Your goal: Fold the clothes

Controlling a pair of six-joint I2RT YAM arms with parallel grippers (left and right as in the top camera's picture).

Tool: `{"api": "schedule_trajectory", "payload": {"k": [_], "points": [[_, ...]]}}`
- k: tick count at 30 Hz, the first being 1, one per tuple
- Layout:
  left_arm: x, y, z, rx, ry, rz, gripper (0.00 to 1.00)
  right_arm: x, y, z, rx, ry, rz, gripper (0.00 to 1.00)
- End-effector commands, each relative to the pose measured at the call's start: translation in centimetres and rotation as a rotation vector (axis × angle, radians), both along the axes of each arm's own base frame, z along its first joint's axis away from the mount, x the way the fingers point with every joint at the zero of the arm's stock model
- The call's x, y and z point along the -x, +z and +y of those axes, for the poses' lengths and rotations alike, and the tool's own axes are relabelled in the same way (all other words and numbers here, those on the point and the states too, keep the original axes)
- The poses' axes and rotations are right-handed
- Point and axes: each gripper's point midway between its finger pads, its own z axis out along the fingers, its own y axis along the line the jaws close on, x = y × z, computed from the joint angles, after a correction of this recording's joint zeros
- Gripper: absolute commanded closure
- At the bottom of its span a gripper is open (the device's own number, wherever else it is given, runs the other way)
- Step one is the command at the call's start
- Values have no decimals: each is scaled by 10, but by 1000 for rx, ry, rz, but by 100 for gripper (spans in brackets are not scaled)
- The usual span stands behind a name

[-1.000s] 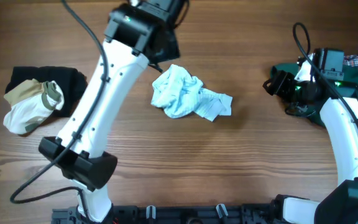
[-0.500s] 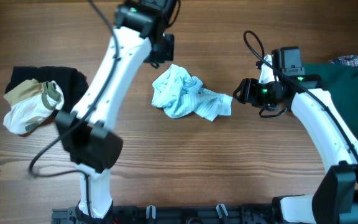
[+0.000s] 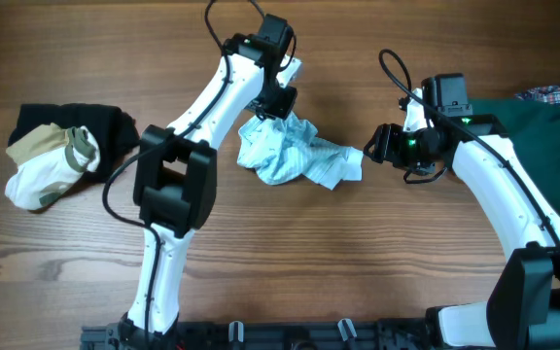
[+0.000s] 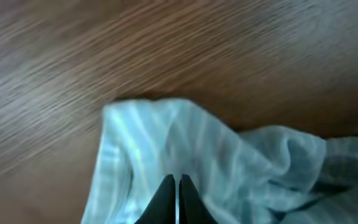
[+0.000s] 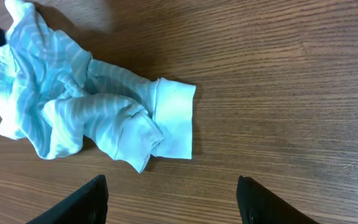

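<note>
Striped garment (image 3: 295, 154): small, thin, light, limp. Lies crumpled in heap at middle of table (image 3: 358, 262), edges hidden in folds. Likely best hold: white cuff (image 5: 174, 118) or a corner, not the bulk.

Left gripper (image 3: 274, 105): at heap's far edge, jaws pressed together over cloth. Whether fabric is caught between them, cannot tell.

Right gripper (image 3: 373, 146): just beside cuff, jaws spread, empty, not touching cloth.
</note>
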Motion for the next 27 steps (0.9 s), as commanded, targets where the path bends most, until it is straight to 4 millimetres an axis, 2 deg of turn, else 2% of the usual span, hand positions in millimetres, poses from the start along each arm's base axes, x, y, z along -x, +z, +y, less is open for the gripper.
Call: {"api": "schedule_trajectory", "payload": {"k": [1, 6, 7, 11, 13, 16, 19, 24, 27], "points": [[4, -33, 2, -14, -51, 55, 96, -2, -1, -2, 5, -16, 9, 33], [-6, -59, 32, -103, 33, 64, 96, -2, -1, -1, 10, -1, 2, 33], [-12, -62, 44, -138, 95, 51, 96, -2, -1, -1, 14, 14, -3, 33], [-34, -68, 112, -279, 497, -4, 96, -5, 0, 1, 21, 71, -35, 33], [-37, -68, 131, -254, 621, 15, 96, -8, 2, 4, 15, 107, -63, 32], [-36, -69, 148, -228, 674, 51, 96, -16, 8, 20, -35, 171, -120, 32], [-35, -70, 150, -222, 663, 64, 96, -27, 1, 36, -47, 209, -155, 34], [-32, -70, 134, -220, 610, 62, 96, -40, -10, 85, -165, 326, -215, 61], [-30, -70, 125, -221, 590, 60, 96, -60, -3, 119, -268, 306, -287, 86]]}}
